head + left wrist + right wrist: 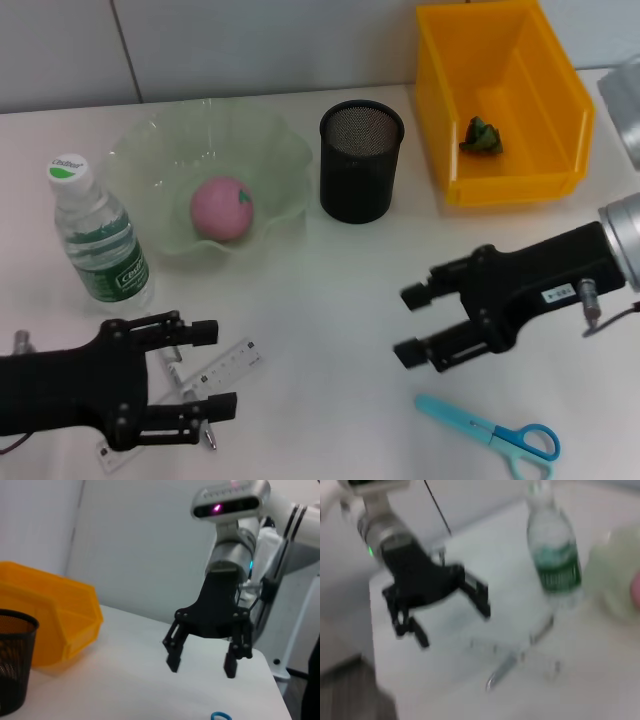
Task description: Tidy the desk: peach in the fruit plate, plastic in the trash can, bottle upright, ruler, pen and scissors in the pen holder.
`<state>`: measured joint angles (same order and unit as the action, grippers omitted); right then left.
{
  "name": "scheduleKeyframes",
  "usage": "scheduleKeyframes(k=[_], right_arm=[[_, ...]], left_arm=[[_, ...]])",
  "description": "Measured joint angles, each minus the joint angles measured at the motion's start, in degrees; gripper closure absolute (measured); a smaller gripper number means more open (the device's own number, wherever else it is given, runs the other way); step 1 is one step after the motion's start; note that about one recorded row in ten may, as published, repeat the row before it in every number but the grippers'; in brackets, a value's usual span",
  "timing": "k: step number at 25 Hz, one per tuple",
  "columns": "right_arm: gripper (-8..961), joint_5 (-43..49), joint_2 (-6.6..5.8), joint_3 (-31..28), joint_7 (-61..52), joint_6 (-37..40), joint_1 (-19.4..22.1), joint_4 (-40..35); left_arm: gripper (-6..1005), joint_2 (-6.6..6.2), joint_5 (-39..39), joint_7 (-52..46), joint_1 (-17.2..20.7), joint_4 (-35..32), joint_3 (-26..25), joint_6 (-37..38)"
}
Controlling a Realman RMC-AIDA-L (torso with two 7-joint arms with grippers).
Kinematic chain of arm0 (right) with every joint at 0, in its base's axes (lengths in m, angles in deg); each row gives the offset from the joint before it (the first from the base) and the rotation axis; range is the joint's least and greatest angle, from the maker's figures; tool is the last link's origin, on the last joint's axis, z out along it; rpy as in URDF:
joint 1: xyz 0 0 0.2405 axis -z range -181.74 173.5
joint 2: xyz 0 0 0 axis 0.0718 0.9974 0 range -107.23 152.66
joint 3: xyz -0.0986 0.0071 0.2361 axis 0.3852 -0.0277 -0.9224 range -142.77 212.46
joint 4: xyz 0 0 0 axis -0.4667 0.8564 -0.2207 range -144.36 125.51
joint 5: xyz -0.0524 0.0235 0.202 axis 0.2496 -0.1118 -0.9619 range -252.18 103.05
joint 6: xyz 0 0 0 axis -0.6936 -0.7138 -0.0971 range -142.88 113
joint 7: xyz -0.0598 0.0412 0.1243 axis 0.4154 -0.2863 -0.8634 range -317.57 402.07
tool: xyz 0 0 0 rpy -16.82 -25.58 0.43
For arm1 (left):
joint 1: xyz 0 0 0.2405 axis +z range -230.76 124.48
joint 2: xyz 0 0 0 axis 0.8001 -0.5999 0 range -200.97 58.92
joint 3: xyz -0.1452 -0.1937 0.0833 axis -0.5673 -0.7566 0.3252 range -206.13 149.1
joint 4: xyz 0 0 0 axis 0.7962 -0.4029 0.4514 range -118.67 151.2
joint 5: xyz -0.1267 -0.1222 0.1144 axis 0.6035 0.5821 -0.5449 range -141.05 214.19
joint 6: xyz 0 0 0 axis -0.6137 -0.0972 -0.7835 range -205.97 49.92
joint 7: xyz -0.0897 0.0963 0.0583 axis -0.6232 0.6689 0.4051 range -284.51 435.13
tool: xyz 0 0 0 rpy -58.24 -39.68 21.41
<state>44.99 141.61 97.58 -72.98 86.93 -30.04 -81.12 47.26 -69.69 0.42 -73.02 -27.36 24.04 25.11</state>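
A pink peach (222, 208) lies in the green glass fruit plate (150, 140). Green crumpled plastic (481, 136) lies in the orange bin (500, 190). The water bottle (98, 235) stands upright at the left. The black mesh pen holder (360, 160) stands mid-table. My left gripper (222, 368) is open just over the clear ruler (240, 360) and a silver pen (209, 437). My right gripper (408, 324) is open and empty above the blue scissors (490, 432). The right wrist view shows the left gripper (454, 626), bottle (552, 555) and pen (512, 660).
The left wrist view shows the right gripper (201, 667), the orange bin (50, 625) and the pen holder (12, 665). A wall stands behind the table. The bin sits at the back right, beside the pen holder.
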Motion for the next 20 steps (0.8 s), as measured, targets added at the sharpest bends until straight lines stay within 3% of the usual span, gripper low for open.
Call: scheduleKeyframes(k=[2, 5, 10, 15, 20], right_arm=[[185, 2.34, 0.01, 0.3, -3.5, 1.88, -0.99, -1.56], [186, 12.83, -0.07, 3.06, -15.97, 8.83, -7.04, -4.88], [187, 22.35, 0.14, 7.57, -24.23, 14.12, -13.03, -5.9], [187, 28.68, 0.3, 16.43, -28.32, 14.15, -15.82, -6.35], [188, 28.96, 0.42, 22.67, -30.72, 12.32, -16.37, -5.98]], left_arm=[[174, 0.0, -0.58, 0.14, -0.69, 0.2, 0.06, -0.4], [174, 0.13, -2.26, 0.36, -2.73, 0.52, 0.25, -2.36], [174, 0.16, -2.36, -0.12, -3.53, 0.88, 0.27, -4.32], [175, 0.18, -2.41, -1.38, -3.64, 1.22, 0.27, -5.26], [175, 0.2, -2.43, -2.21, -3.7, 1.22, -0.04, -5.55]])
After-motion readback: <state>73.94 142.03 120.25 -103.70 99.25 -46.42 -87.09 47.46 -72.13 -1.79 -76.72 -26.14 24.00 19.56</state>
